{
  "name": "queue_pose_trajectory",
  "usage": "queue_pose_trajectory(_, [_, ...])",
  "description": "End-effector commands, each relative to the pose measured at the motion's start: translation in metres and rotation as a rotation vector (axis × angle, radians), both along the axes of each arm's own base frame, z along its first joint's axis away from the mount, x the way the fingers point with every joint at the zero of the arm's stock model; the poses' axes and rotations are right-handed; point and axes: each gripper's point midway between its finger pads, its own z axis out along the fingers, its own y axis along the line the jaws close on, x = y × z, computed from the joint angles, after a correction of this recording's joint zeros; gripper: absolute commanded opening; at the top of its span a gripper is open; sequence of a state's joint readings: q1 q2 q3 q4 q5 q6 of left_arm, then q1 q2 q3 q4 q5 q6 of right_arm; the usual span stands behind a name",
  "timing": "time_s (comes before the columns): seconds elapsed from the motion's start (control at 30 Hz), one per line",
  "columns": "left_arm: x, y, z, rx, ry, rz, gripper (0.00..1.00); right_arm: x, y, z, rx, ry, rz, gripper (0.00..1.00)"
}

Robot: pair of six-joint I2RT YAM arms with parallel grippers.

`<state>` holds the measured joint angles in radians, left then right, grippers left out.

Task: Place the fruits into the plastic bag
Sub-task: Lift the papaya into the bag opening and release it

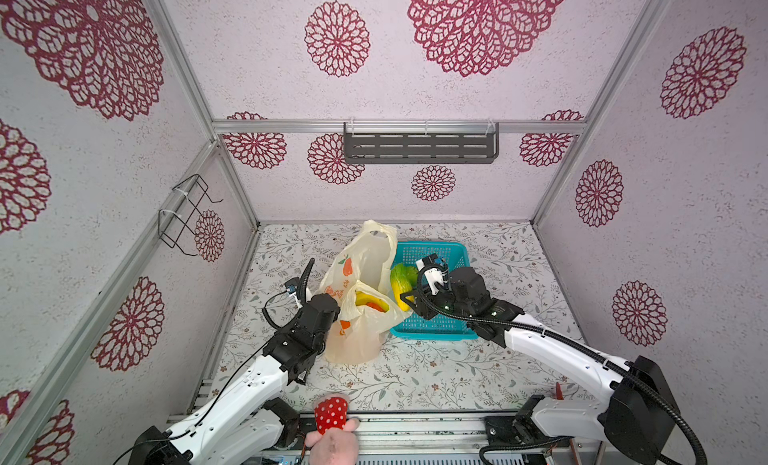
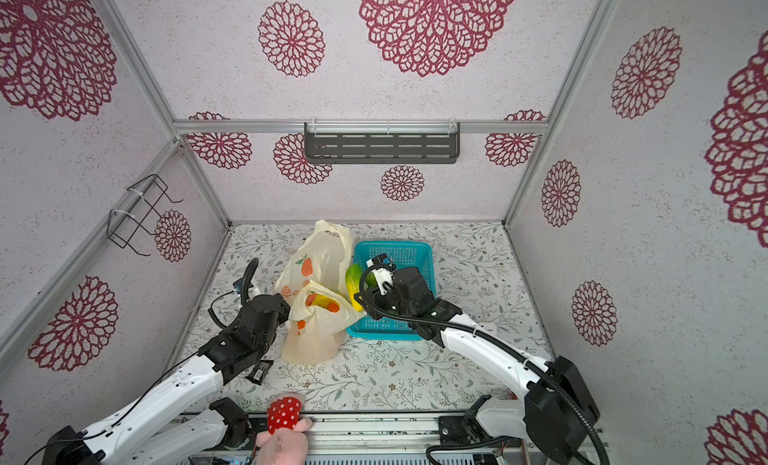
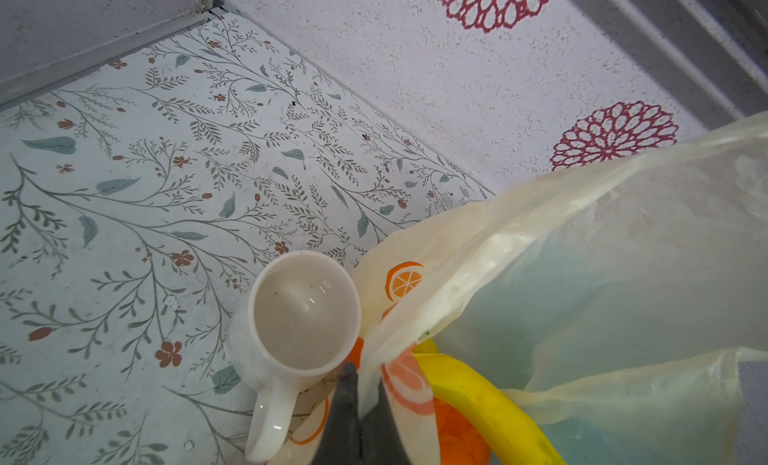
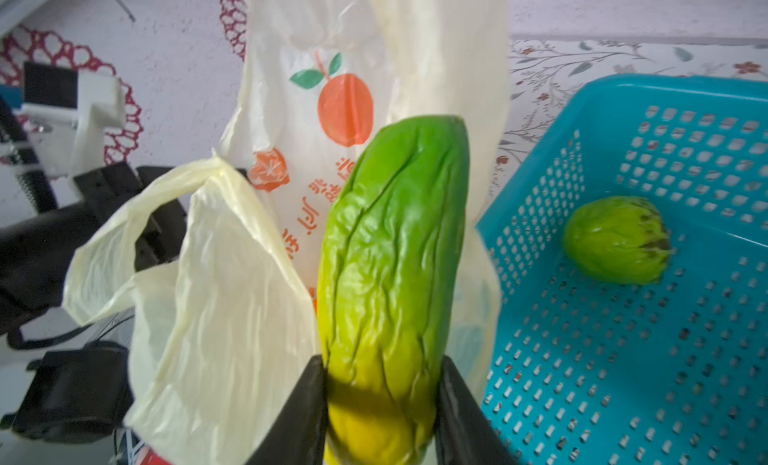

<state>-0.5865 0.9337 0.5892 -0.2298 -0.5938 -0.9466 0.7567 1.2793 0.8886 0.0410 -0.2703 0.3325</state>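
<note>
The left gripper (image 3: 368, 384) has its jaws pressed together on the rim of the plastic bag (image 1: 361, 330), a thin, limp film, likely slippery and best held at this edge. A banana (image 3: 478, 396) and an orange (image 3: 457, 438) lie inside. The right gripper (image 4: 380, 384) clamps the green-yellow fruit (image 4: 395, 242) at its yellow end, beside the bag; the fruit seems light and slightly soft. A small green fruit (image 4: 619, 240) lies in the basket (image 4: 623, 359).

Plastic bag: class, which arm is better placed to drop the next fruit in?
Right. The right jaws clamp the green-yellow fruit beside the open mouth of the plastic bag; the left jaws are shut on its rim, holding it open.
</note>
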Motion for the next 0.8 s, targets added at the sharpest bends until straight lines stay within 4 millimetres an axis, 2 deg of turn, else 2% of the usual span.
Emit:
queue_pose_trajectory(0.0, [0.002, -0.002, 0.005, -0.004, -0.016, 0.000, 0.00, -0.006, 0.020, 0.014, 0.014, -0.057, 0.092, 0.29])
queue_pose_trajectory(0.23, [0.002, -0.003, 0.005, -0.014, -0.015, -0.002, 0.00, -0.003, 0.051, -0.003, -0.016, -0.009, 0.165, 0.31])
queue_pose_trajectory(0.43, [0.001, -0.003, 0.007, -0.018, -0.023, -0.004, 0.00, 0.009, 0.058, -0.025, -0.072, 0.041, 0.135, 0.36])
queue_pose_trajectory(0.53, [0.000, 0.000, 0.008, -0.013, -0.027, 0.003, 0.00, 0.016, 0.054, -0.038, -0.128, 0.066, 0.095, 0.46])
queue_pose_trajectory(0.6, [0.000, 0.001, 0.008, -0.008, -0.030, 0.008, 0.00, 0.019, 0.050, -0.040, -0.151, 0.060, 0.072, 0.59])
queue_pose_trajectory(0.67, [0.000, 0.002, 0.008, -0.005, -0.032, 0.012, 0.00, 0.019, 0.047, -0.039, -0.155, 0.055, 0.059, 0.66])
queue_pose_trajectory(0.77, [0.000, 0.002, 0.009, -0.005, -0.036, 0.015, 0.00, 0.021, 0.042, -0.030, -0.150, 0.027, 0.035, 0.71])
